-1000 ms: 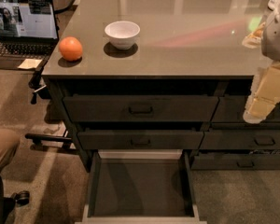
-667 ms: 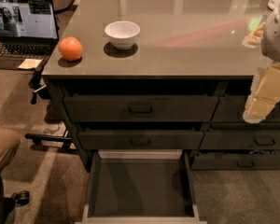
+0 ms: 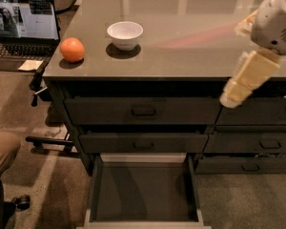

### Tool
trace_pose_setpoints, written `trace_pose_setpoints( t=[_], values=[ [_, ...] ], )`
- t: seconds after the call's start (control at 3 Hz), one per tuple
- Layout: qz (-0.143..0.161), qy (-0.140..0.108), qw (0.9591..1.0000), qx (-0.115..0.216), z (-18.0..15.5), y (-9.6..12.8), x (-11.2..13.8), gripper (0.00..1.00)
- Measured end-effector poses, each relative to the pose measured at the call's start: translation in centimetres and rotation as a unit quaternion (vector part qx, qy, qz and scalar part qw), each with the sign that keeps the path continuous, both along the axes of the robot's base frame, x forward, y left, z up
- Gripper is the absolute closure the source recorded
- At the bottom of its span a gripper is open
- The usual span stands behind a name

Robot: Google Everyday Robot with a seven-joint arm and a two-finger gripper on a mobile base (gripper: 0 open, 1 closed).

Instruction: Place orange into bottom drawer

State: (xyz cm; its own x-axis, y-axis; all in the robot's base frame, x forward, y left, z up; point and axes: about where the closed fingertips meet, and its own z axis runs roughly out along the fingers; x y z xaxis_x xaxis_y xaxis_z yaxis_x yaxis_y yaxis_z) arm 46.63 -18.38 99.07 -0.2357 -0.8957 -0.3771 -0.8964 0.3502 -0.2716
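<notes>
Grey desk (image 3: 190,56) carries the orange (image 3: 72,49) at its left corner, near the bowl (image 3: 125,34), untouched. Our tool (image 3: 240,86) hangs off to the right, well apart; it is open. Bottom drawer (image 3: 143,190) stands pulled out, ready to receive it.

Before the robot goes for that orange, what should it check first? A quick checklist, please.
1. Orange sits free near the left edge of the countertop: ok.
2. White bowl stands apart from the orange, to its right: ok.
3. Bottom drawer is pulled out: ok.
4. Two drawers above it are shut, out of the way: ok.
5. End effector is at the orange: not ok, it hangs far right, by the countertop's front edge.
</notes>
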Motion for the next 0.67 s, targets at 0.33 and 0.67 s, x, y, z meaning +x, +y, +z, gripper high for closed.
trace_pose_setpoints(
  t=[0.33,0.67],
  values=[
    [-0.015,-0.023,0.9976,0.063,0.8,3.7,2.2,0.0],
    [-0.02,-0.032,0.9935,0.107,1.2,8.6,4.6,0.0]
  ],
)
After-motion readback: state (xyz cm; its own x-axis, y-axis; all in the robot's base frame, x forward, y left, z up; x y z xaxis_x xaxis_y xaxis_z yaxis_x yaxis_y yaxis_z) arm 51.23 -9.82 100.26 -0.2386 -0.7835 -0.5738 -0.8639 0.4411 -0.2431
